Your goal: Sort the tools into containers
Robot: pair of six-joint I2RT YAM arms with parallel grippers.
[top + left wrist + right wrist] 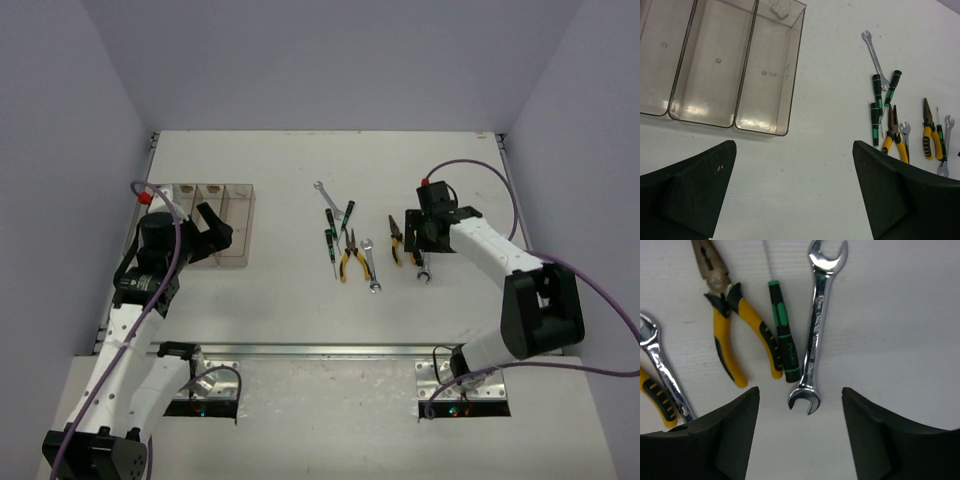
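The left arm (118, 335) and the right arm (490, 252) are built alike, with smooth white shells on the long links and blocky black housings at the joints. A purple cable (178, 245) loops loosely along the left arm and ends at a red plug (145, 197). The right arm carries its own purple cable (470, 165) and red plug (427, 183). Each arm stands on a silver metal base plate (195, 385) at the near edge. The left gripper (794, 145) has matte black, broad, wedge-shaped fingers (690, 185) with bevelled faces. The right gripper (800, 390) has fingers (715, 440) of the same kind.
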